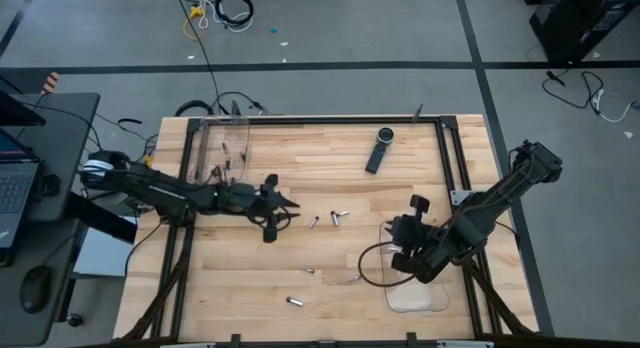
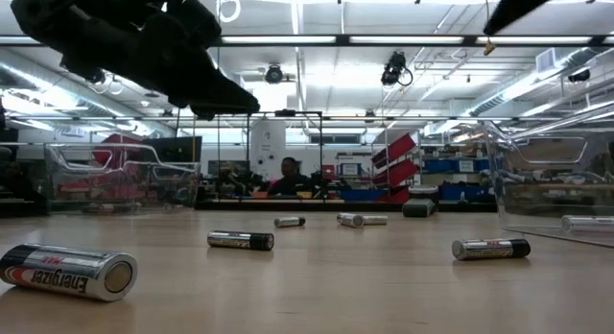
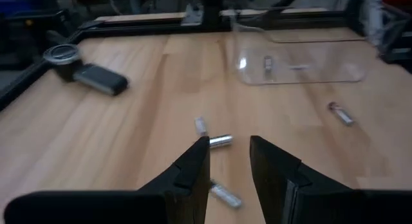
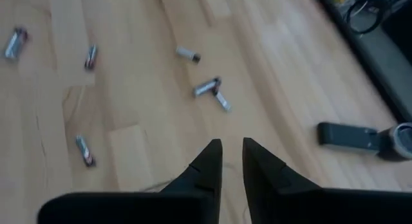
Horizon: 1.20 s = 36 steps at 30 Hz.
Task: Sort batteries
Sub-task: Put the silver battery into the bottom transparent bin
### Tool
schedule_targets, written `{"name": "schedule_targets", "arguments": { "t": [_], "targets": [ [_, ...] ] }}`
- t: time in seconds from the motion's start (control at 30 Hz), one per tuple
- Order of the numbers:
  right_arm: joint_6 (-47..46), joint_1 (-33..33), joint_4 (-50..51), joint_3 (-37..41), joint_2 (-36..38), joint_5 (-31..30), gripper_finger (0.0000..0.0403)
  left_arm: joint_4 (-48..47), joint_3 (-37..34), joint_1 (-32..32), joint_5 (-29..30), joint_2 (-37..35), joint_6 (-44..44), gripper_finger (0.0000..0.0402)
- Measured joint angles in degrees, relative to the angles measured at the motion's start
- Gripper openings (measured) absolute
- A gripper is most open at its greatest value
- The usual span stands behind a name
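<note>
Several small silvery batteries lie on their sides on the wooden table: a pair (image 1: 340,215) near the middle, another (image 1: 314,221) beside it, and more (image 1: 295,302) toward the near edge. My left gripper (image 1: 288,210) (image 3: 228,153) hovers open just left of the middle pair (image 3: 221,141), with nothing between its fingers. My right gripper (image 1: 398,246) (image 4: 232,147) hangs above the table's right half, pointing slantwise down. Only a narrow gap shows between its fingers, and nothing is in it. Two batteries lie inside the clear tray (image 3: 296,56).
A black remote-like device (image 1: 378,150) lies at the far middle. A clear container (image 1: 222,153) stands at the far left, and a clear tray (image 1: 415,293) lies at the near right under the right arm. Black frame rails (image 1: 300,118) border the table. A person (image 2: 288,176) sits far behind.
</note>
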<state>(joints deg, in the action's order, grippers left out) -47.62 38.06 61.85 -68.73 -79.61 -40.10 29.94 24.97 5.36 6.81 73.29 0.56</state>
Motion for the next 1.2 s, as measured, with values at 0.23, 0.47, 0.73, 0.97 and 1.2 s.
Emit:
{"name": "schedule_targets", "arguments": {
  "t": [0.23, 0.47, 0.73, 0.97, 1.2],
  "targets": [
    [3.38, 0.0, 0.08, -0.02, 2.12, -2.41, 0.0043, 4.34, 1.8, 6.88, 9.04, 6.58, 2.59, 0.0111],
    [5.36, 0.0, 0.06, -0.02, 1.96, -2.47, 0.0041, 0.42, 6.91, 11.16, 23.13, 10.74, 6.7, 0.0111],
    [-1.56, -0.82, 0.22, -0.01, 1.94, -2.47, 0.0041, -4.09, 11.63, 11.22, 24.19, 16.96, 9.41, 0.0111],
    [-3.67, -0.81, 0.16, 0.0, 1.94, -3.33, 0.0041, -3.85, 11.5, 11.38, 24.19, 23.03, 16.74, 0.0111],
    [-3.75, -0.81, -0.05, 0.02, 1.94, -4.0, 0.0049, 0.24, 11.47, 11.52, 24.09, 28.55, 19.65, 0.0111]
  ]
}}
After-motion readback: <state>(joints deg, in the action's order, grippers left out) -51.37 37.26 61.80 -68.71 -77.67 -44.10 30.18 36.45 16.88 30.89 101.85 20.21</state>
